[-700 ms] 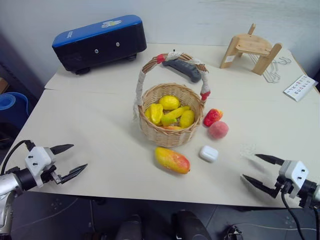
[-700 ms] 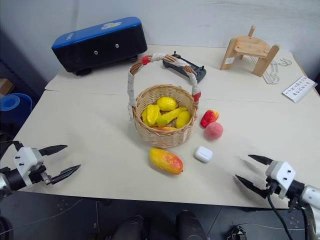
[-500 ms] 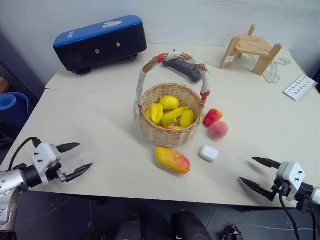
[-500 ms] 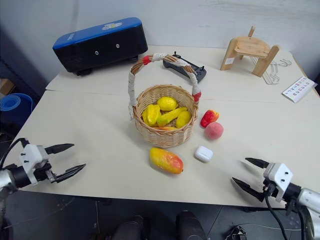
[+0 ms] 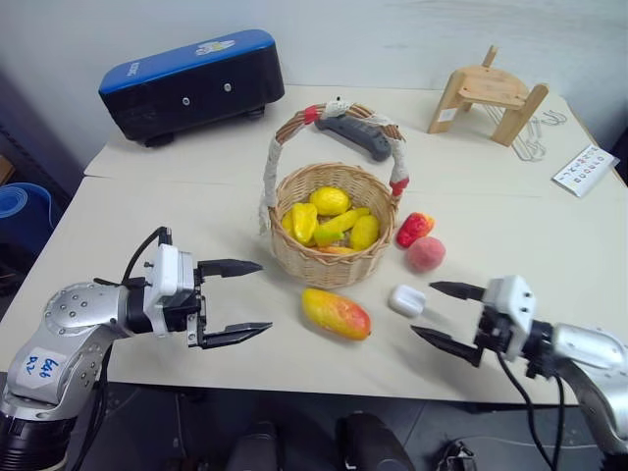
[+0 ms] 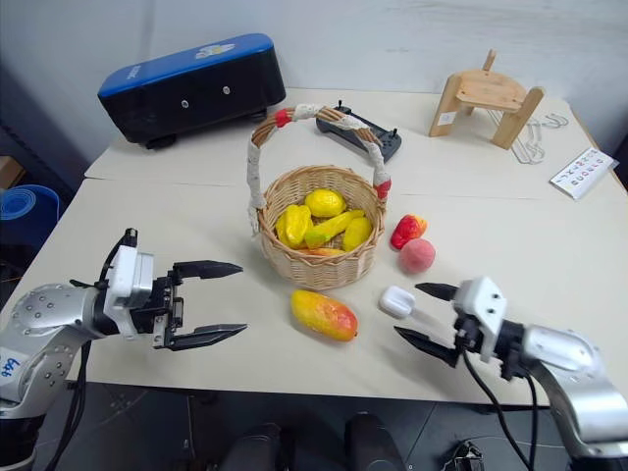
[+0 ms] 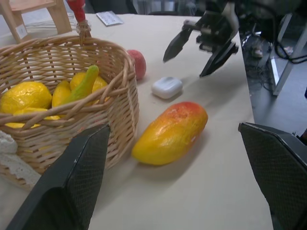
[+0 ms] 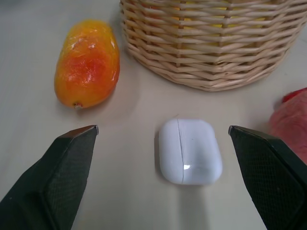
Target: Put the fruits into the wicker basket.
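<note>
occluded: dark grey flat controller (image 5: 358,137) partly behind round tan wicker basket's cloth-wrapped handle (image 5: 280,157) | cut off: round pink peach (image 8: 290,130) at right wrist frame edge | unreadable: white printed card (image 5: 586,168) text

The wicker basket (image 5: 335,263) stands upright on the surface (image 5: 177,235), its arched handle wrapped in white cloth with red bands. The oval orange-yellow mango (image 5: 336,313) lies on its side just in front of it. The pink peach (image 5: 426,254) and the small red-and-yellow fruit (image 5: 415,228) sit together beside the basket's right.
</note>
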You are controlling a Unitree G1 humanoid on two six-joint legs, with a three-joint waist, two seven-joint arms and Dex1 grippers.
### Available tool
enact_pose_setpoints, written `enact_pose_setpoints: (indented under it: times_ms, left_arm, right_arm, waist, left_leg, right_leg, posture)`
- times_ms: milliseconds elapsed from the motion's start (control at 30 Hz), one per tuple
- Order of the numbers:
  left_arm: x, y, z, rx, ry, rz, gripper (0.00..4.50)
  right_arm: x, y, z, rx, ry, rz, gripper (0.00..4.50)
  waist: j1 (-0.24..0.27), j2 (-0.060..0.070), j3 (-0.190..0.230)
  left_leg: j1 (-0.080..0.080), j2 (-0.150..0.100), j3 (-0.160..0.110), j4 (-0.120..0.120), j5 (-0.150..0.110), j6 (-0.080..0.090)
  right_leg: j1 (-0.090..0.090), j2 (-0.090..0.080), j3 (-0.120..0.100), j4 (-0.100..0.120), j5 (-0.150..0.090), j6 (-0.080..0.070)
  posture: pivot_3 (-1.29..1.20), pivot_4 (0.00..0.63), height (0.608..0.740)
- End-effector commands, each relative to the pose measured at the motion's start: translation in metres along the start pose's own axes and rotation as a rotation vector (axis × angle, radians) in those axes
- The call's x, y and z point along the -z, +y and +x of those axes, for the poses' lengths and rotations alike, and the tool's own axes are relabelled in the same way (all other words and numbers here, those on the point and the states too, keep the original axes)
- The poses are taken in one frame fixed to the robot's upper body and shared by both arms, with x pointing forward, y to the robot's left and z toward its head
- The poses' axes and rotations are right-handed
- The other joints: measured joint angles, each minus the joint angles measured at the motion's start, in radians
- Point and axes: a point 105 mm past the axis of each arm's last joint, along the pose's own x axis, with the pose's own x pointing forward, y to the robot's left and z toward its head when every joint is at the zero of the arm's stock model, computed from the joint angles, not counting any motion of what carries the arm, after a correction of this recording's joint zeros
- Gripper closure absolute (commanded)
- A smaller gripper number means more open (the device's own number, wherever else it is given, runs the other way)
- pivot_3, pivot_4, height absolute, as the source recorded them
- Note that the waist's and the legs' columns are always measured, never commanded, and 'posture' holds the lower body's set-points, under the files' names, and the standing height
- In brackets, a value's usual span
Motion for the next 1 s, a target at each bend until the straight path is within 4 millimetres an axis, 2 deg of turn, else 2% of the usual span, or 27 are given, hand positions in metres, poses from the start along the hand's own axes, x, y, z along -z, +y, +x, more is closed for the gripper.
enact_pose_setpoints:
  times_ms: [33,233,333,467,500,667,733,800,900,1000]
  left_arm:
    - [-0.003,-0.012,0.005,0.060,-0.009,0.003,0.02]
    - [-0.001,-0.011,0.009,0.069,-0.001,0.001,0.02]
    - [-0.003,-0.010,0.008,0.060,0.002,0.006,0.00]
    - [-0.003,-0.007,0.006,0.052,0.011,0.017,0.00]
    - [-0.004,-0.006,0.006,0.050,0.007,0.019,0.00]
    - [-0.004,-0.016,0.020,0.091,-0.033,0.031,0.00]
    - [-0.003,-0.017,0.022,0.094,-0.046,0.019,0.00]
    - [-0.004,-0.016,0.024,0.091,-0.059,0.016,0.00]
    - [-0.012,-0.012,0.027,0.072,-0.102,0.010,0.00]
    - [-0.015,-0.008,0.030,0.070,-0.112,0.017,0.00]
  right_arm:
    - [0.008,-0.010,0.012,0.027,0.011,-0.027,0.00]
    - [0.032,-0.014,0.038,0.002,0.074,0.024,0.00]
    - [0.032,-0.009,0.041,-0.041,0.077,0.078,0.56]
    - [0.023,-0.007,0.029,-0.057,0.017,0.085,1.89]
    - [0.024,-0.008,0.022,-0.048,0.010,0.096,2.16]
    - [0.030,-0.027,-0.028,0.118,-0.044,0.215,2.13]
    - [0.032,-0.038,-0.051,0.206,-0.040,0.232,2.13]
    - [0.034,-0.063,-0.088,0.377,-0.042,0.243,2.13]
    - [0.053,-0.098,-0.136,0.620,0.023,0.221,2.13]
    - [0.078,-0.116,-0.151,0.707,0.130,0.196,2.13]
  waist:
    - [0.000,0.000,0.000]
    - [0.002,0.000,0.000]
    - [0.000,0.000,0.000]
    - [0.001,0.000,0.000]
    - [0.002,0.000,0.000]
    - [0.027,0.000,0.000]
    - [0.026,0.000,0.000]
    - [0.025,0.000,0.000]
    - [0.024,0.000,0.000]
    - [0.018,0.000,0.000]
  left_leg:
    - [0.000,0.000,0.000,0.000,0.000,0.000]
    - [-0.001,0.000,-0.001,0.003,0.000,0.000]
    - [-0.001,0.000,-0.001,0.004,0.000,0.000]
    - [-0.001,0.000,-0.001,0.004,0.000,0.000]
    - [-0.001,0.000,-0.001,0.004,0.000,0.001]
    - [-0.003,0.000,-0.002,0.005,-0.001,0.002]
    - [-0.003,0.000,-0.001,0.006,-0.002,0.003]
    - [-0.004,0.000,-0.001,0.007,-0.002,0.003]
    - [-0.003,0.000,-0.001,0.008,-0.002,0.003]
    - [-0.002,0.000,0.001,0.008,-0.002,0.003]
  right_leg:
    - [0.000,0.000,0.000,0.000,0.000,0.000]
    - [0.000,0.000,0.000,0.000,0.000,0.000]
    - [0.000,0.000,0.000,0.001,0.000,0.000]
    - [0.000,0.000,0.000,0.001,0.000,0.000]
    - [0.000,0.000,0.000,0.001,0.000,0.000]
    - [0.001,0.000,0.000,0.000,0.000,0.000]
    - [0.001,0.000,0.000,-0.001,0.001,0.001]
    - [0.001,0.000,0.000,-0.001,0.001,0.001]
    - [0.002,0.000,0.001,-0.001,0.001,0.001]
    - [0.002,0.001,0.002,-0.001,0.001,0.001]
  posture:
    - [0.00,0.150,0.740]
    - [0.00,0.150,0.740]
    - [0.00,0.150,0.740]
    - [0.00,0.150,0.740]
    - [0.00,0.150,0.740]
    - [0.00,0.150,0.740]
    - [0.00,0.150,0.740]
    - [0.00,0.150,0.740]
    - [0.00,0.150,0.740]
    - [0.00,0.150,0.740]
